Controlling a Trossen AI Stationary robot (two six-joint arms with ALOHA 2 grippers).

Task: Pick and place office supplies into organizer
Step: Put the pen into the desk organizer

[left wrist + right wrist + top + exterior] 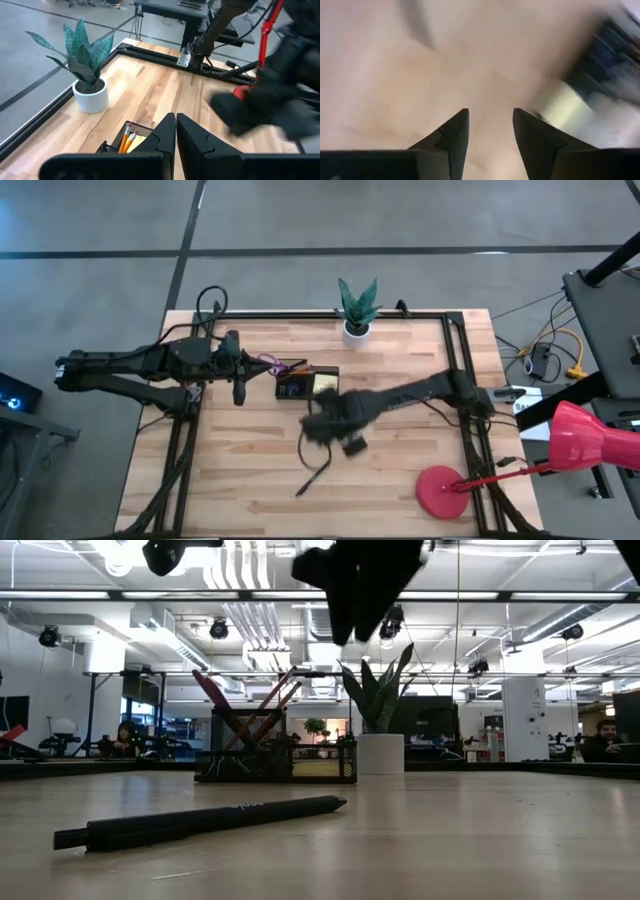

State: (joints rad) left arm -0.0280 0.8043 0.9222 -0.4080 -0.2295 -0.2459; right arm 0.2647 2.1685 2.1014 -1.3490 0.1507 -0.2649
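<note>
Pale butcher-block wood covers the table (250, 480), framed by dark rails, with an open office of ceiling lights and desks visible beyond it in the low view. Both arms reach over the middle: the left tool (176, 131) hangs just beside the organizer with its fingers pressed together and nothing between them, while the right tool (491, 132) sits over bare wood just in front of the organizer, fingers parted to a moderate gap and empty. A white pot with a green plant (357, 310) stands at the back edge, and a red round-based object (440, 490) lies near the front right corner. The organizer (305, 383) sits mid-table; scissors, pencils (126, 141) and a yellow sticky-note pad (325, 383) are already in its compartments. One thin black pen (205, 821) is left lying flat on the wood toward the front, well apart from the organizer. It looks light and rigid, but its smooth round barrel would likely roll or slip if nudged from one side. The best hold, as I judge it, is across the barrel near its middle, fingers straddling it squarely so it stays balanced when lifted and can be tipped upright into a compartment.
</note>
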